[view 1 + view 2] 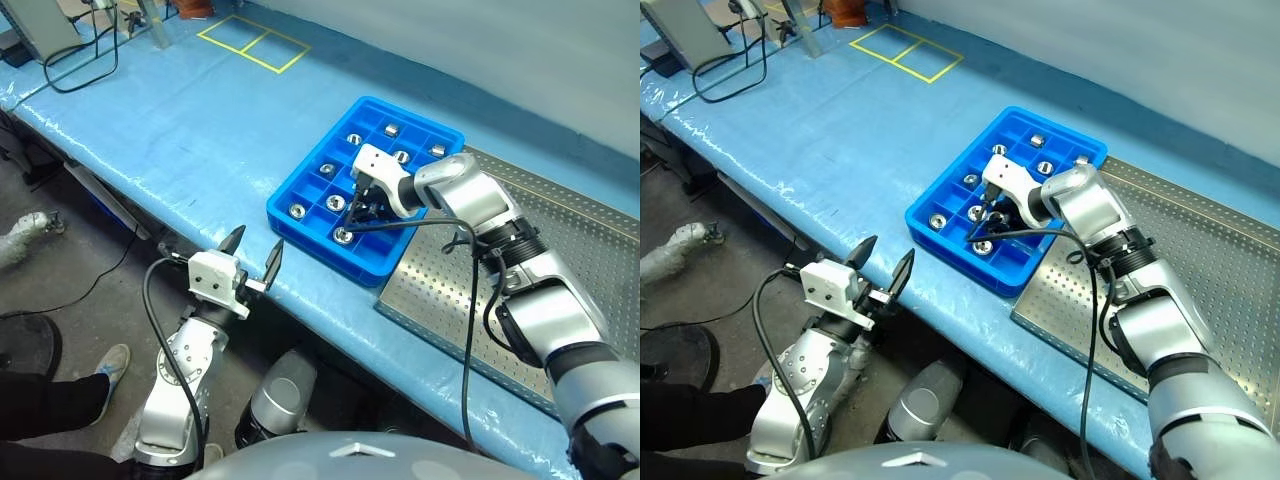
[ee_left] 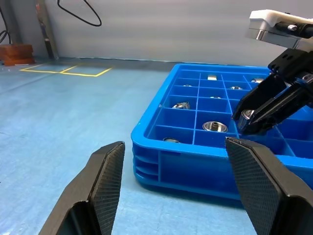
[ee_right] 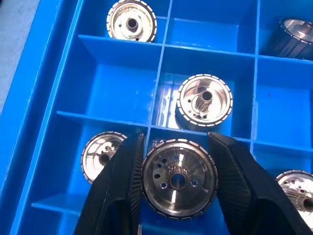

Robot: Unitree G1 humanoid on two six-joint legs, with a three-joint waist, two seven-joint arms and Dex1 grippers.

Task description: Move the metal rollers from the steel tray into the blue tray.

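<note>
We hold a metal roller clamped in the right gripper over the blue tray mid-frame, left gripper gaping empty lower left; released off-centre, it could catch a divider and tip into an occupied cell.

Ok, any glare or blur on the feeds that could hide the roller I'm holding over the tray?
Right wrist view: the roller in the right gripper is sharp, with bright reflections on its face but its rim still readable. Left wrist view: the left gripper fingers are soft, the blue tray beyond is clear. Left eye view: mild sheen on the blue table cover, nothing hidden.
</note>
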